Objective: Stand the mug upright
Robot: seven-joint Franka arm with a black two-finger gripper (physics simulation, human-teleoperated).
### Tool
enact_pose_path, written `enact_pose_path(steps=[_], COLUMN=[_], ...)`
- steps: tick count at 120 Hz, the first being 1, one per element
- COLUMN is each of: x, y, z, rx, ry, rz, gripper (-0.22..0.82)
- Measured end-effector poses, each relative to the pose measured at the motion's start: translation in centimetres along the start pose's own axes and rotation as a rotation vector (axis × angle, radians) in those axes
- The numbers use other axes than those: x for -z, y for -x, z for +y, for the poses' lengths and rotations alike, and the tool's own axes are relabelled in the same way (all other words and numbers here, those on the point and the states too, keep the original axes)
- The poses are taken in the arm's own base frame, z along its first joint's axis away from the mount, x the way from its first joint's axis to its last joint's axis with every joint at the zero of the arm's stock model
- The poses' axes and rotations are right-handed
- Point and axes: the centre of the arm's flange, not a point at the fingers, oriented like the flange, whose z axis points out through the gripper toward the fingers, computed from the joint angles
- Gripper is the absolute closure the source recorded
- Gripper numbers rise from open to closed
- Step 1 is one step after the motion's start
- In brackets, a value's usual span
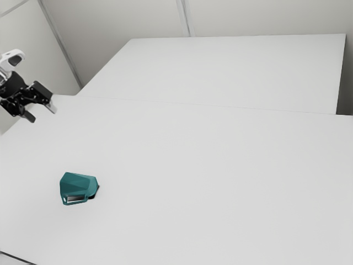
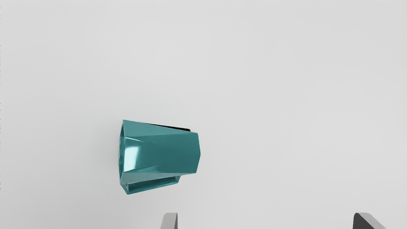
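- Black two-finger gripper [image 1: 42,114], spread wide, seen at the exterior view's upper left.
- Glossy teal faceted mug [image 1: 80,182], tipped onto its side on white table [image 1: 220,165], lower left.

A glossy teal mug [image 2: 162,154], faceted w/ flat angular sides & tapering from a wide mouth [image 2: 121,152] to a narrower base, is lying on its side on the white table [image 1: 193,165], i.e. not standing upright. In the ext. view it's resting in the left pt. of the tabletop, wider end pointing approx. toward that view's left. Its angular teal loop handle [image 2: 153,187] is sticking out sideways, running lengthwise along the body. A pale highlight is gleaming nr. the rim.
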Motion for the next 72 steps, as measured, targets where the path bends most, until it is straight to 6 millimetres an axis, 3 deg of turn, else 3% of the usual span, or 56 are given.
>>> enact_pose_path(steps=[72], x=[-6.6], y=[5.7], z=[-9.1], rx=[0.047], ry=[0.201], rz=[0.084], gripper=[0.00])
